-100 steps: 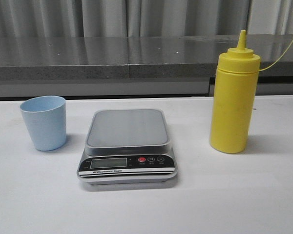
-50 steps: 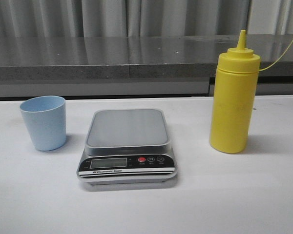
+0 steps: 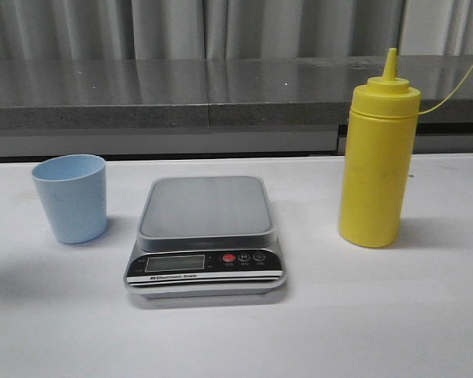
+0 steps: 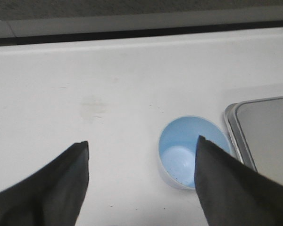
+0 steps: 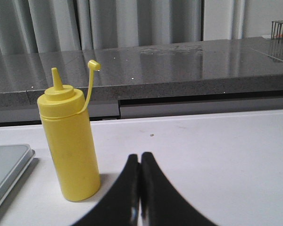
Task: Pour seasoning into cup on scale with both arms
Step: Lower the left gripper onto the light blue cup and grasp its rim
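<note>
Front view: small light blue tapered plastic cup (image 3: 70,198) stands upright on the white surface (image 3: 378,315), left of the flat digital scale with a grey square platform and black front panel (image 3: 206,236). The cup is just beside the scale, not on it; the platform is bare. Tall yellow cylindrical squeeze bottle with a cone nozzle (image 3: 378,157) stands upright on the right, apart from the scale. A thin yellow tether runs off from its cap toward the picture's edge. Neither claw shows here, only a dark sliver at the top left corner, too little to name.

Left wrist view fills that in: the left claw (image 4: 141,146) hangs above the surface with its two black fingers (image 4: 52,188) spread wide apart, nothing between them. The cup sits below, seen from above with its inside showing, partly overlapped by one finger rather than centred in the gap. A corner of the scale platform is just past the cup. A faint smudge (image 4: 92,104) marks the surface farther off.

Right wrist view: the right claw (image 5: 140,162) has its black fingers pressed together, gripping nothing. The yellow bottle stands off to one side of the fingertips, apart from them, untouched. This view shows the tethered little cap on its curved strap. The scale's edge peeks in beside the bottle. Grey counter ledge (image 5: 179,61) and curtains behind.
</note>
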